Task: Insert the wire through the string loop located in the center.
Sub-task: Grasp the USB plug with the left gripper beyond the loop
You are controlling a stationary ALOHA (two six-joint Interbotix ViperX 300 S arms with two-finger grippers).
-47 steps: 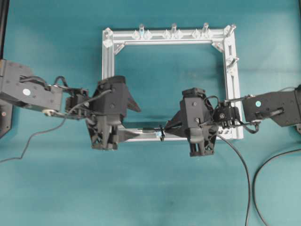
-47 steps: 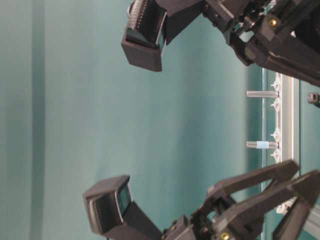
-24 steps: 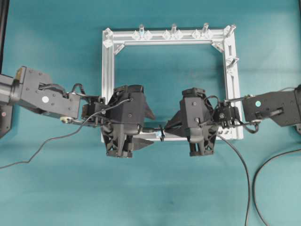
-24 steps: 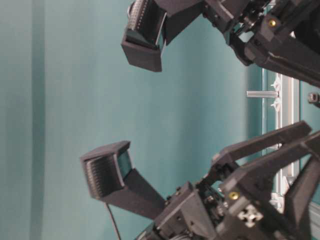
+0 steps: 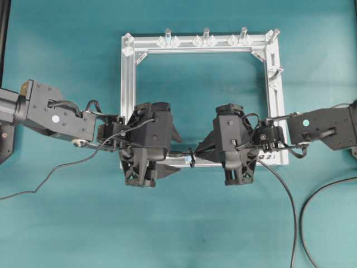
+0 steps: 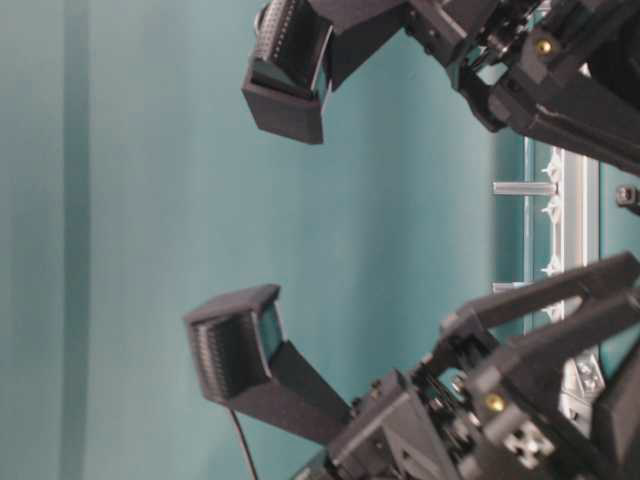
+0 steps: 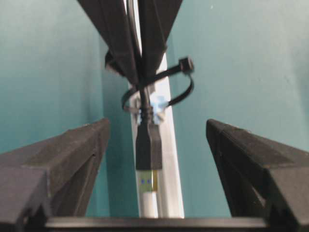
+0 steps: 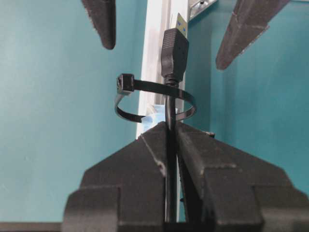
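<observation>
My right jaws point(image 8: 170, 140) were clamped on the wire point(image 8: 171, 123), pinching its thin black cord just behind the plug, while my left jaws point(image 7: 157, 140) stood wide apart, one finger to each side of the plug and neither touching it. The wire already ran through the string loop point(image 8: 154, 99): in the right wrist view the cord rose from between the closed fingers, crossed the dark band of the loop, and the plug stood clear on the far side with its metal tip pointing away. In the left wrist view the same plug came toward me, metal tip nearest, with the loop behind it and the pale blue fitting at the loop's base sitting on the aluminium rail. From overhead, the loop point(image 5: 191, 157) sat at the middle of the near rail of the square metal frame point(image 5: 128, 72) on the teal bench point(image 5: 61, 56), between the two grippers, which faced each other along that rail.
</observation>
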